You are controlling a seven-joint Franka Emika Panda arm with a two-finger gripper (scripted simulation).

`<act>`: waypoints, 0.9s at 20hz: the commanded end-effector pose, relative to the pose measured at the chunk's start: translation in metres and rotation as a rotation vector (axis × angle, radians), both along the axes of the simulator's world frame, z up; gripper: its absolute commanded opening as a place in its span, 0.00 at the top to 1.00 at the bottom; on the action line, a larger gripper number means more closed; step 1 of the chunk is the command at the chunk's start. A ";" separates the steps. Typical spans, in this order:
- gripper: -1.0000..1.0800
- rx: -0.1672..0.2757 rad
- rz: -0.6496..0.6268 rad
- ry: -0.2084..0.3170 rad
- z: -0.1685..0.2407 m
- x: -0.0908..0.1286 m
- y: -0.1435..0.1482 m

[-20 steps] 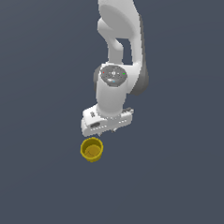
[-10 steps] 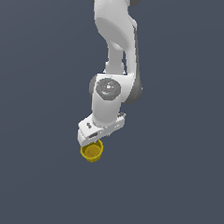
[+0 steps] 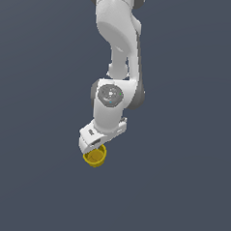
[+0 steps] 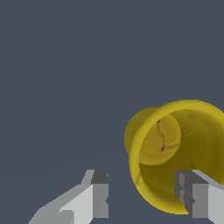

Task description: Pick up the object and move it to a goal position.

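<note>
Wrist view, nearest first: the gripper (image 4: 144, 197) shows two grey-tipped white fingers (image 4: 99, 192) spread apart, with a clear gap between them, so the jaws stand open and grip nothing. One finger sits clear of the cup (image 4: 175, 153) on bare surface; the other overlaps the cup's thick rim in the picture, seemingly at or inside the mouth (contact cannot be confirmed). The cup is yellow and round, its hollow interior and flat bottom plainly visible, its mouth turned toward the camera and its body tilted in this view. It lies off-centre between the fingers, toward one of them. Exterior view: the arm (image 3: 117, 45) comes down from the top edge, its white links folded at a joint with a round grey cap, the wrist angled downward and toward the exterior view's left. The gripper (image 3: 94, 146) hangs low directly over the cup (image 3: 95, 157), covering the cup's upper edge; the fingertips themselves are hidden here. The cup rests on the plain dark grey floor (image 3: 180, 189), below the hand and slightly toward the exterior view's left of the arm's column. Nothing else stands near the cup.
</note>
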State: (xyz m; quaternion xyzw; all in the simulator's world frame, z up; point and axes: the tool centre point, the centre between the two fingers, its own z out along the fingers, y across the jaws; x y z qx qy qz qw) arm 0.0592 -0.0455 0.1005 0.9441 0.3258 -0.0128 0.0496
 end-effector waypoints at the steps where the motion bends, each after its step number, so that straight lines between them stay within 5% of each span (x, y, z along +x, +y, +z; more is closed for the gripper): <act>1: 0.38 0.000 0.001 0.000 -0.003 0.000 0.000; 10: 0.38 -0.001 0.005 0.000 -0.030 0.000 -0.003; 11: 1.00 -0.001 0.005 0.000 -0.030 0.000 -0.003; 18: 1.00 -0.001 0.005 0.000 -0.030 0.000 -0.003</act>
